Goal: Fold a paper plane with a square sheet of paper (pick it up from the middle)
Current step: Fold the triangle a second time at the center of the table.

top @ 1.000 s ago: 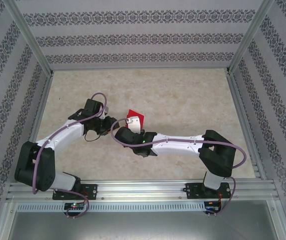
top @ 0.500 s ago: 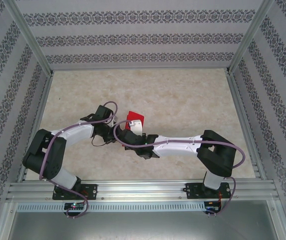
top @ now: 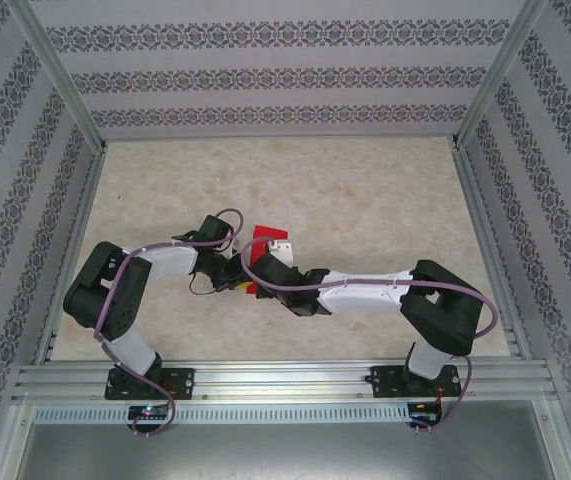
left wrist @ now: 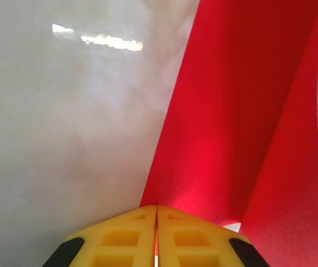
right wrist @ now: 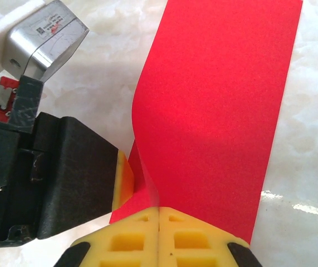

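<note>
Status: my left gripper (top: 236,273) and right gripper (top: 261,264) sit nose to nose near the middle of the table (top: 365,190), a bit to its near-left. Both are on the square sheet of paper (top: 269,238).

Left wrist view: left gripper (left wrist: 156,210) has its yellow pads pressed flat together with no gap. The red sheet (left wrist: 236,111) comes straight out of the seam, so it's clamped on the paper. Here the sheet stands up off the table (left wrist: 64,144), with a crease running along it: one panel is in shadow, the other brighter.

Right wrist view: right gripper (right wrist: 159,210) also has its pads together, pinching the near edge of the sheet (right wrist: 214,111). The paper runs away from my fingers as a long red strip, its far end down on the marbled table (right wrist: 314,111). Its left edge curls up into a fold. The left gripper's black body (right wrist: 64,167) is just beside it, its yellow pad (right wrist: 123,179) touching that fold.

Top view: my wrists cover most of the sheet. A red part shows beyond the right gripper and a small red bit on the near side. Purple cables (top: 227,215) loop over both arms.
</note>
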Motion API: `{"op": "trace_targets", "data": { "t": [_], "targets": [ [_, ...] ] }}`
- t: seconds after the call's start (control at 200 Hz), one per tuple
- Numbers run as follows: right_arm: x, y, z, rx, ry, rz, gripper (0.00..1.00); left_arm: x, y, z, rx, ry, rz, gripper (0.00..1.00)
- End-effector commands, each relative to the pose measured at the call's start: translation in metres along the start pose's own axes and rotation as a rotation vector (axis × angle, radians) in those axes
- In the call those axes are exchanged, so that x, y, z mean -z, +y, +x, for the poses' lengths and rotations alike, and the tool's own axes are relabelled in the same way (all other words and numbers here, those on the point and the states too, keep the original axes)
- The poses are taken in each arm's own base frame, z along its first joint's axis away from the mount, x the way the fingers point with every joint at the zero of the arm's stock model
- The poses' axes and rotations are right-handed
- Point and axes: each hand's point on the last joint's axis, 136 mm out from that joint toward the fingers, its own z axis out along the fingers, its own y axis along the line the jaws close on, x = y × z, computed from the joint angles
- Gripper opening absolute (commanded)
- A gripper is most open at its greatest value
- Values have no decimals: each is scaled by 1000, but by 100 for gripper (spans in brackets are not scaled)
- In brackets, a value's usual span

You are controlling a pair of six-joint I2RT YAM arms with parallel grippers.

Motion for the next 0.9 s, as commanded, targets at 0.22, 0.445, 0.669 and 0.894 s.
{"op": "trace_targets", "data": {
  "t": [0.22,0.445,0.669,0.894],
  "targets": [
    [-1,13,-13,-9,57,-240,0,-10,17,0,-44,-1,-78,9],
    [-10,3,-16,-9,104,-286,0,-10,21,0,-53,-2,-99,9],
    [-15,-3,-13,-26,163,-337,0,-9,21,-1,-67,0,-110,9],
    [-15,-16,-3,-38,228,-345,0,-8,20,-1,-69,1,-106,9]
  ]
}}
